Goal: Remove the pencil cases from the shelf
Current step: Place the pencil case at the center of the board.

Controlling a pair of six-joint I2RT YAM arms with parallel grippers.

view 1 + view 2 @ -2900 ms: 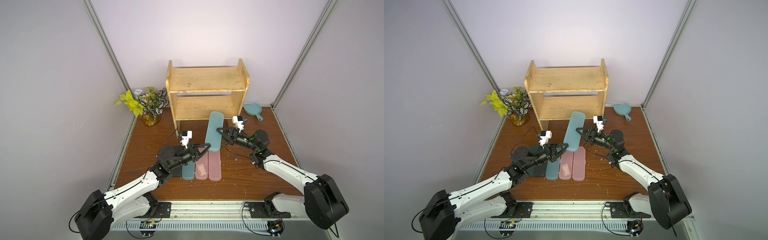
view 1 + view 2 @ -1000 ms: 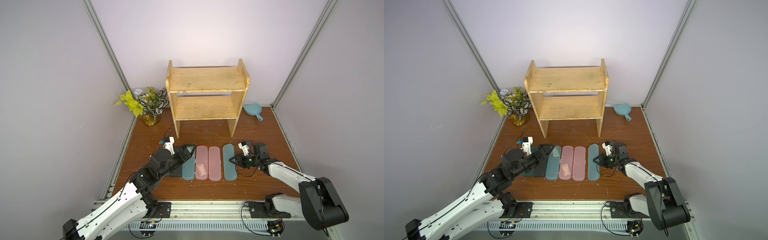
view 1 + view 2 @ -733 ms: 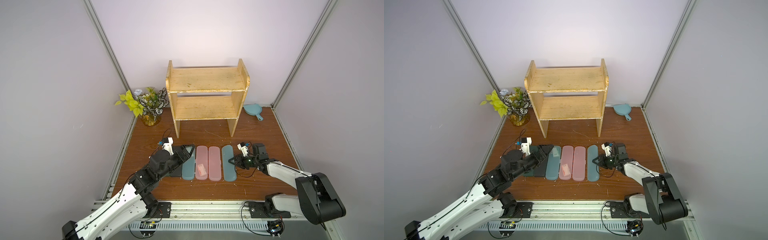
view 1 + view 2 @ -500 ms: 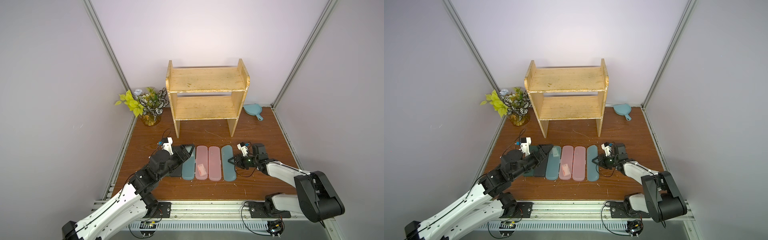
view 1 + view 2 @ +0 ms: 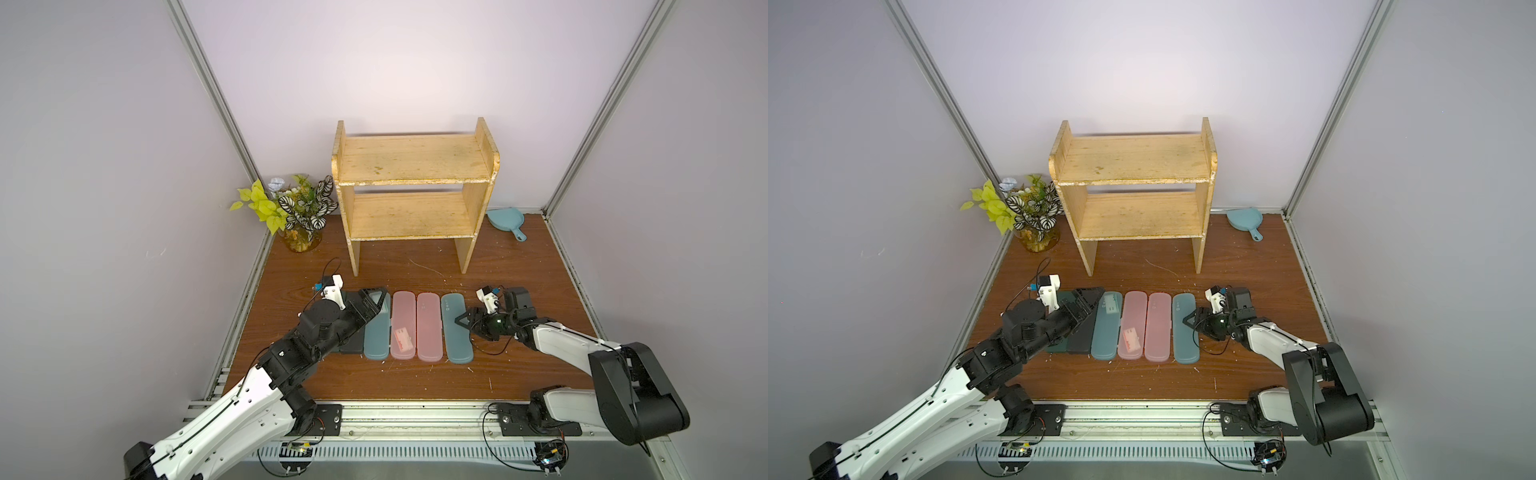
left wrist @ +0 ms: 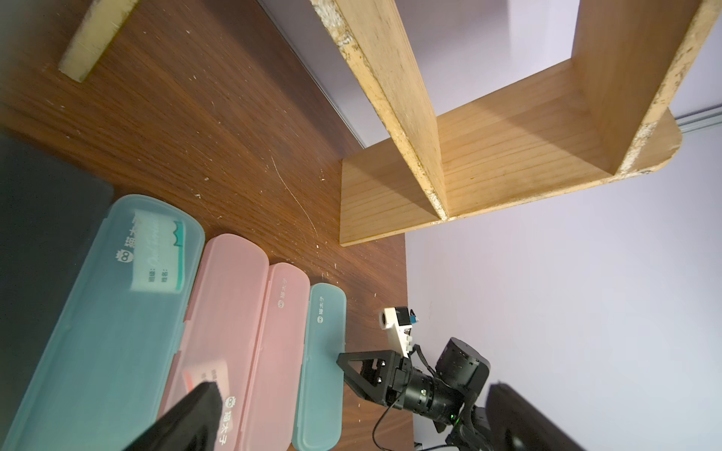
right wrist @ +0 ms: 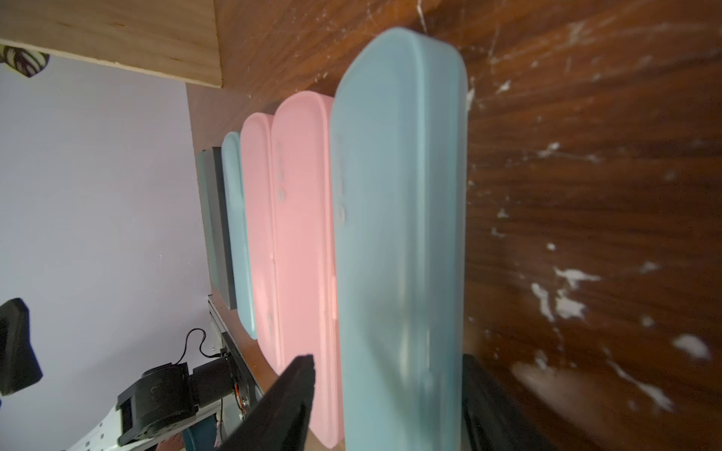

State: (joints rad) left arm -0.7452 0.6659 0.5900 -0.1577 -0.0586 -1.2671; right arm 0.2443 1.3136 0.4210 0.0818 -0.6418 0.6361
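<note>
6 pencil cases [image 5: 1156,328] abreast before the shelf [image 5: 1133,216]

Both top views look down from high at the front, over the whole dark brown wooden tabletop [image 5: 399,266] to the light yellowish two-tier wooden shelf [image 5: 411,160]. Left wrist camera rides high, facing that shelf across the row of flat plastic pencil cases [image 6: 234,312]; right wrist camera sights closely along the same row.

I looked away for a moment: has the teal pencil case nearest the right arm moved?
Yes. The teal case came forward, away from the shelf front edge, and now lies beside a pink case, ending the row.
</note>
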